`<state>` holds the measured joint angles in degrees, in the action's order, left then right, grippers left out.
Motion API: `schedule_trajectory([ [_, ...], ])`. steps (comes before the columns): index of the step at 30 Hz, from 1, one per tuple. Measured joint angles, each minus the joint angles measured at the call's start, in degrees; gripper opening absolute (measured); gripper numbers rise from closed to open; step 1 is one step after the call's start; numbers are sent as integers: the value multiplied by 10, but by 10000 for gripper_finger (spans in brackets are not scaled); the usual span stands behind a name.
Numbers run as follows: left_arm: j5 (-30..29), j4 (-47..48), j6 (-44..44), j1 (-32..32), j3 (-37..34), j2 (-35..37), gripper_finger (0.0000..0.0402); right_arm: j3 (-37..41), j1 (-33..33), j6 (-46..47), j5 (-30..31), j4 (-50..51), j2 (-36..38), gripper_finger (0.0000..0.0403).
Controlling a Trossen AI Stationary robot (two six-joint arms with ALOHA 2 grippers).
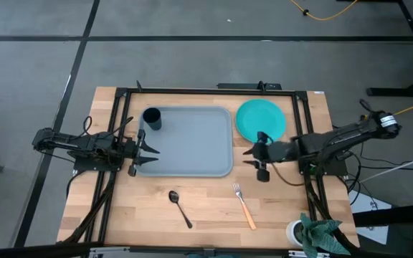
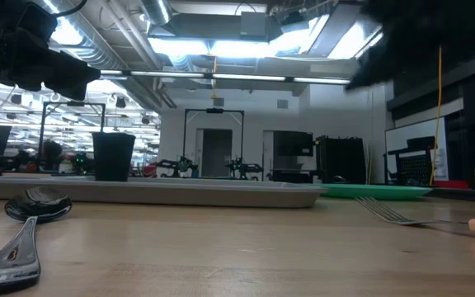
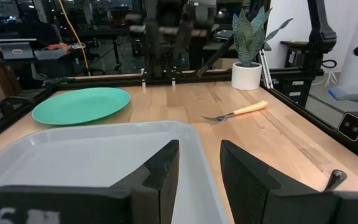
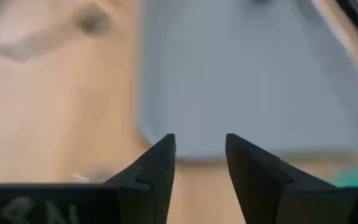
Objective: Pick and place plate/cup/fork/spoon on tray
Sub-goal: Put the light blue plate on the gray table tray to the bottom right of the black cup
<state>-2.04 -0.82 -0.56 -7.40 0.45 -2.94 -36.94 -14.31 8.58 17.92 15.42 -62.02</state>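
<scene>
The grey-blue tray (image 1: 188, 143) lies at the table's middle. The dark cup (image 1: 151, 118) stands upright in the tray's far left corner. The teal plate (image 1: 260, 119) lies flat on the table to the right of the tray. The dark spoon (image 1: 180, 206) and the orange-handled fork (image 1: 244, 204) lie on the table near its front edge. My left gripper (image 1: 149, 150) is open and empty over the tray's left edge. My right gripper (image 1: 252, 153) is open and empty just right of the tray, at the plate's near edge.
A white pot with a green plant (image 1: 310, 233) stands at the table's near right corner. A black frame (image 1: 214, 91) runs along the table's far and side edges. Bare wood lies between the tray and the cutlery.
</scene>
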Motion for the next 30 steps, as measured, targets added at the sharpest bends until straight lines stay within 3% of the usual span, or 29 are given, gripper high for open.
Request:
schedule_trajectory([
  [4, 0, 0, 0, 0, 0, 0, 110, -3, -2, 22, 102, 80, -50, 147],
  [11, 0, 0, 1, 0, 0, 0, 110, -3, -1, 48, 112, 120, -111, 147],
  [18, 0, 0, 1, 0, 0, 0, 110, -2, 1, 101, 214, 170, -163, 147],
  [30, 0, 0, 0, 0, 0, 0, 110, -2, 43, 121, 211, 177, -241, 147],
])
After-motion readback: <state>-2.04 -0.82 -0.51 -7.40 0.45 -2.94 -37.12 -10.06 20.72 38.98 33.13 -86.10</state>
